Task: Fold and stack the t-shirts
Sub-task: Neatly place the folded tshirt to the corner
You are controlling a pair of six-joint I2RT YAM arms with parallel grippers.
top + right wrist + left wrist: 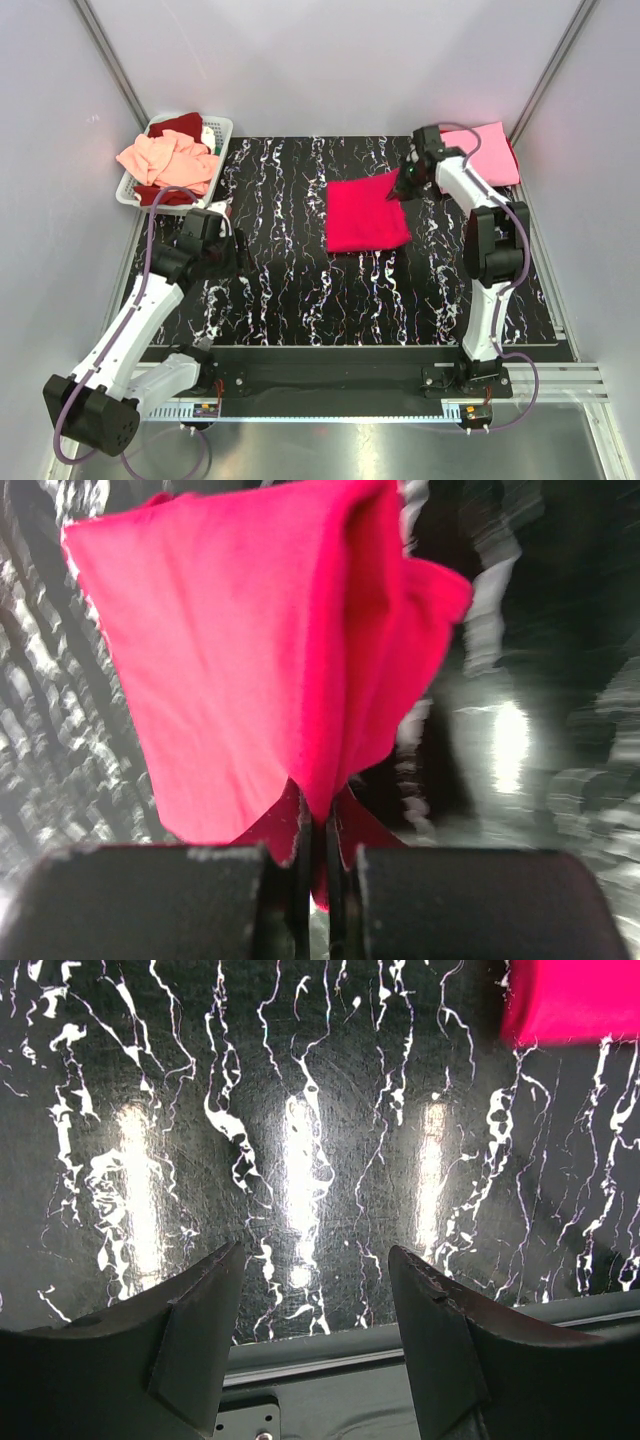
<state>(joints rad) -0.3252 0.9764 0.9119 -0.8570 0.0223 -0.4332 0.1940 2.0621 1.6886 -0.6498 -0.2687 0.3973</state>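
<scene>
Pinching only a thin edge of the folded red t-shirt [250, 650] hanging over mid-desk, the right gripper [318, 855] is clenched on it; the fold may fall open while lifted. The left gripper [310, 1310] hangs released over bare desk [280, 290].

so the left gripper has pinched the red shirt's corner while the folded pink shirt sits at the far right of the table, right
Not the left. The right gripper is shut on the red shirt, as the right wrist view shows. The left gripper stands open over bare table. The folded pink shirt does lie at the far right.
</scene>
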